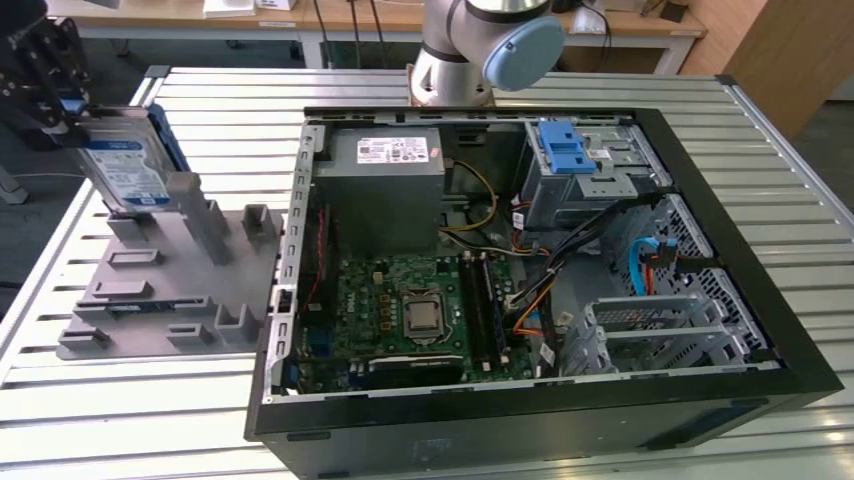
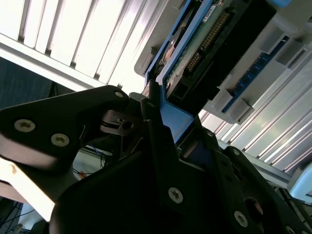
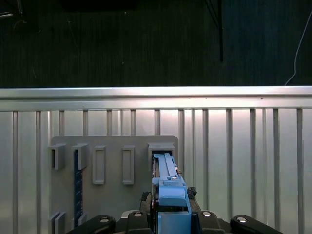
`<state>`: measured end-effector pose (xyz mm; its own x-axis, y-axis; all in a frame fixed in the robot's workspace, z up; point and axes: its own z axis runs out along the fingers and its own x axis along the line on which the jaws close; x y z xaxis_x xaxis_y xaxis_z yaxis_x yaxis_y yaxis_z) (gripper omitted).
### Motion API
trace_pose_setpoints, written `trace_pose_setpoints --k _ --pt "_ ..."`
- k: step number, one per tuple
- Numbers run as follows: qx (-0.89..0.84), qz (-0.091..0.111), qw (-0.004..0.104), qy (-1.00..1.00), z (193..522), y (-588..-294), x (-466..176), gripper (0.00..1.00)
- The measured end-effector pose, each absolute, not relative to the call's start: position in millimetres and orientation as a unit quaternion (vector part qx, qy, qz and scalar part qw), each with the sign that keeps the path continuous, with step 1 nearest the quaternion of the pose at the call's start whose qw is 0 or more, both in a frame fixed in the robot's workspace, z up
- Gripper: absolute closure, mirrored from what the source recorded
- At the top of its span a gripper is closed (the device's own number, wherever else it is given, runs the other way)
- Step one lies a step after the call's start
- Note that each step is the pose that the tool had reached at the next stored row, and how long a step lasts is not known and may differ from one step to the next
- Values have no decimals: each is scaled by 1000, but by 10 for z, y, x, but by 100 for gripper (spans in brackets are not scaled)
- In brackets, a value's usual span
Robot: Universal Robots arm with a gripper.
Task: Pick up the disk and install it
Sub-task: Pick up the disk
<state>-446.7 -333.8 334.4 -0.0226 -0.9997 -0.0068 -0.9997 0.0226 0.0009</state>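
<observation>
Item 1, gripper (image 1: 64, 105), ten o'clock in the exterior view. Its jaws are clenched on the upper end of the disk (image 1: 123, 165). In the second wrist view I see them bearing on its blue rail (image 2: 173, 119).

Item 2, the disk. It hangs upright and slightly tilted, label toward the exterior camera, with its lower end at the grey holder (image 1: 160, 290). I cannot tell whether it is clear of the slot (image 3: 161, 148). Risk: I judge that a sideways pull could jam the lower end against the slot walls. With only one end gripped, on plastic, the disk could also pivot or slip.

Item 3, grey holder, eight o'clock, resting on the slatted table (image 1: 120, 420). Risk: if the disk binds, it may drag the holder along.

Item 4, computer case (image 1: 534, 425), centre to four o'clock, lying open. Risk: a low carry could clip its rim.

Item 5, drive bay (image 1: 607, 180), one o'clock, blue latch (image 1: 567, 155) on top. Cables (image 1: 587, 240) lie just below it. Risk: I judge they could snag the disk or block its seating.
</observation>
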Motion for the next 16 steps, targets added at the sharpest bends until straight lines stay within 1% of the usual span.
trace_pose_setpoints --k 16 --pt "-699 3 2 715 3418 -3338 -4467 64"
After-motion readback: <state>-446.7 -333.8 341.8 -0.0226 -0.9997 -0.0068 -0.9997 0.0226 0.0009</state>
